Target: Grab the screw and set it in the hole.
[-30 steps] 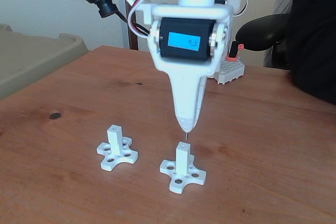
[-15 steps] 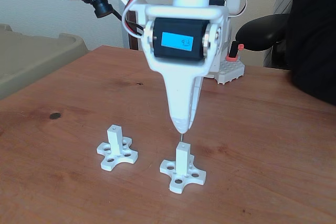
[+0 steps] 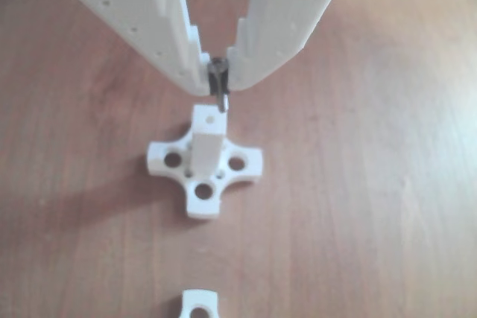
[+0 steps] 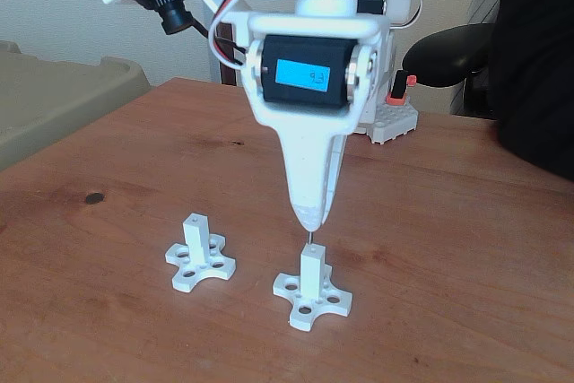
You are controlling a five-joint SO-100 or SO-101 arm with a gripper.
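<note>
Nearest in the fixed view, a white post (image 4: 311,268) is standing on its cross-shaped base on the tabletop (image 4: 448,248), the hole (image 3: 209,118) opening in its top face. Directly above, my tool (image 4: 309,219) is pinching the screw (image 3: 218,88) upright, its tip hanging just over the hole. Farther left, a second post (image 4: 195,235) is standing apart.

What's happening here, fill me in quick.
The gripper holds the screw by its head, pointing down over a white post on the wooden table. The tip hangs right at the hole in the post's top; whether it has entered cannot be told. A second post stands untouched to the left in the fixed view.
</note>
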